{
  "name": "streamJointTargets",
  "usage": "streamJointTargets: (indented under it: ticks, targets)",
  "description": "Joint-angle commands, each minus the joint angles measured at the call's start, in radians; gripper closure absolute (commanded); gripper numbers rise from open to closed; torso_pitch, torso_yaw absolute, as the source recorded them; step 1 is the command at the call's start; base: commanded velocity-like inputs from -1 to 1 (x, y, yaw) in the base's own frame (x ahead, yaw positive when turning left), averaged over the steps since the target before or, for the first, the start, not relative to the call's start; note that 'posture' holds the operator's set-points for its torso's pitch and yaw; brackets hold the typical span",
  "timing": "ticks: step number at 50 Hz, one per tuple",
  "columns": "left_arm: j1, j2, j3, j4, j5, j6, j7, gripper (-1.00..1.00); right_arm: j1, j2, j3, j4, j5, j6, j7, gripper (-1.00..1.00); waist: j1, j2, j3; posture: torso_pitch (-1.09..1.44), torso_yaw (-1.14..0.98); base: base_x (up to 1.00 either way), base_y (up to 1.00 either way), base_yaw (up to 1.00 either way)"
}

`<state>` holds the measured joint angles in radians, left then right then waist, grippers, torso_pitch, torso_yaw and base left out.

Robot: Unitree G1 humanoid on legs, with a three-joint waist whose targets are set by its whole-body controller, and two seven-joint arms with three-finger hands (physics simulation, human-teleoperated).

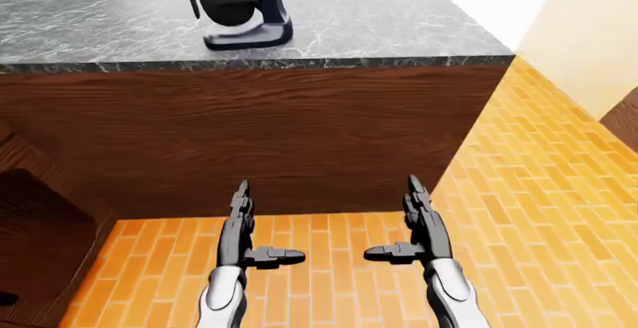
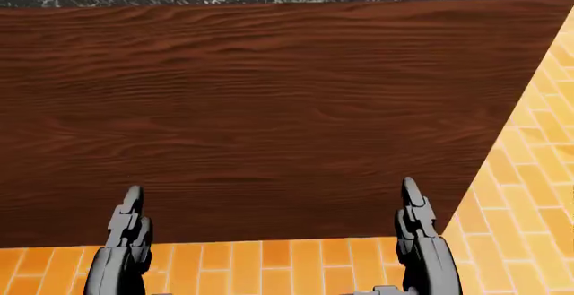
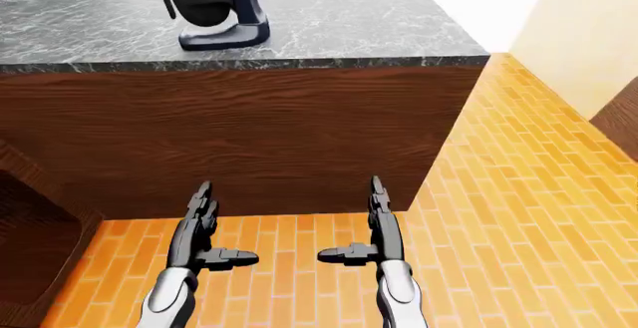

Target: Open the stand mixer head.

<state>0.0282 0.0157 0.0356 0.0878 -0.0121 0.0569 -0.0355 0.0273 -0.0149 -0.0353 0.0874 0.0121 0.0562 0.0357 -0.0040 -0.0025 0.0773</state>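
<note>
A dark navy stand mixer with a black bowl (image 1: 239, 10) is seen on the grey marble countertop (image 1: 399, 21) of a brown wooden island (image 1: 299, 133), at the top left of the left-eye view. Its head is cut off by the frame. The left hand (image 1: 239, 231) and the right hand (image 1: 419, 227) are held released, with fingers straight, low above the orange brick floor (image 1: 538, 216), well apart from the mixer.

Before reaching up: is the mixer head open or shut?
Cannot tell: the stand mixer stands upright on the counter, but its head is cut off.
</note>
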Motion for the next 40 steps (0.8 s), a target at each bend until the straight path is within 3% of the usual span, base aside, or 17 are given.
streamJointTargets:
  ticks: [1,3,4,5,7,8,13,16,17,18,21,27,29,32,40]
  targets:
    - [-0.039,0.008,0.003,-0.02,0.008,-0.102,-0.002,-1.0,-0.034,-0.007,0.011,-0.056,-0.014,-0.056,0.008,-1.0,-0.002,-0.008,-0.001,0.0,0.0,0.0,0.0,0.0]
    - [-0.041,0.008,0.004,-0.006,0.01,-0.112,-0.003,-1.0,-0.036,-0.005,0.012,-0.06,-0.014,-0.054,0.015,-1.0,0.008,-0.002,-0.06,0.0,0.0,0.0,0.0,0.0]
    - [-0.04,0.009,0.004,-0.006,0.011,-0.112,-0.003,-1.0,-0.036,-0.005,0.012,-0.063,-0.014,-0.051,0.016,-1.0,0.008,-0.002,-0.052,0.0,0.0,0.0,0.0,0.0]
    - [-0.04,0.008,0.004,-0.009,0.01,-0.111,-0.004,-1.0,-0.036,-0.004,0.009,-0.074,-0.008,-0.05,0.017,-1.0,0.007,-0.006,-0.018,0.0,0.0,0.0,0.0,0.0]
    - [-0.042,0.007,0.003,-0.001,0.012,-0.121,-0.004,-1.0,-0.035,-0.002,0.008,-0.076,-0.003,-0.064,0.021,-1.0,0.007,-0.007,-0.069,0.0,0.0,0.0,0.0,0.0]
    - [-0.04,0.007,0.003,-0.001,0.013,-0.124,-0.004,-1.0,-0.035,-0.001,0.009,-0.084,0.002,-0.068,0.023,-1.0,0.007,-0.007,-0.074,0.0,0.0,0.0,0.0,0.0]
    - [-0.042,0.006,0.007,0.011,0.008,-0.148,-0.001,-1.0,-0.035,-0.004,0.017,-0.095,-0.003,-0.143,0.042,-1.0,0.008,-0.004,-0.077,0.0,0.0,0.0,0.0,0.0]
    - [-0.043,0.0,0.01,0.02,-0.016,-0.245,-0.008,-1.0,-0.042,-0.011,0.015,-0.095,-0.022,-0.256,0.052,-1.0,0.006,-0.003,-0.082,0.0,0.0,0.0,0.0,0.0]
    - [-0.04,-0.006,0.014,-0.006,-0.054,-0.254,-0.019,-1.0,-0.043,-0.012,0.014,-0.104,-0.025,-0.301,0.06,-1.0,0.006,-0.003,-0.084,0.0,0.0,0.0,0.0,0.0]
    - [-0.039,-0.012,0.017,-0.034,-0.089,-0.263,-0.025,-1.0,-0.042,0.008,-0.003,-0.158,0.071,-0.278,0.069,-1.0,0.006,-0.003,-0.088,0.0,0.0,0.0,0.0,0.0]
    - [-0.025,-0.017,0.011,-0.101,-0.153,-0.349,-0.052,-1.0,-0.036,-0.003,0.007,-0.245,0.069,-0.31,0.097,-1.0,0.007,-0.004,-0.093,0.0,0.0,0.0,0.0,0.0]
    - [0.007,-0.025,0.0,-0.291,-0.264,-0.319,-0.053,-1.0,-0.01,-0.001,0.048,-0.417,0.086,-0.39,0.166,-1.0,0.005,-0.004,-0.095,0.0,0.0,0.0,0.0,0.0]
    - [0.007,-0.026,0.001,-0.355,-0.292,-0.288,-0.039,-1.0,-0.009,-0.007,0.059,-0.479,0.068,-0.372,0.183,-1.0,0.004,-0.003,-0.094,0.0,0.0,0.0,0.0,0.0]
    - [-0.023,-0.02,0.012,-0.486,-0.354,-0.192,0.008,-1.0,-0.046,-0.006,0.068,-0.613,0.058,-0.243,0.186,-1.0,0.004,-0.002,-0.095,0.0,0.0,0.0,0.0,0.0]
    - [-0.132,0.013,0.059,-0.783,-0.507,0.059,0.151,-1.0,-0.225,0.003,0.058,-0.841,0.113,0.038,0.097,-1.0,0.003,0.003,-0.084,0.0,0.0,0.0,0.0,0.0]
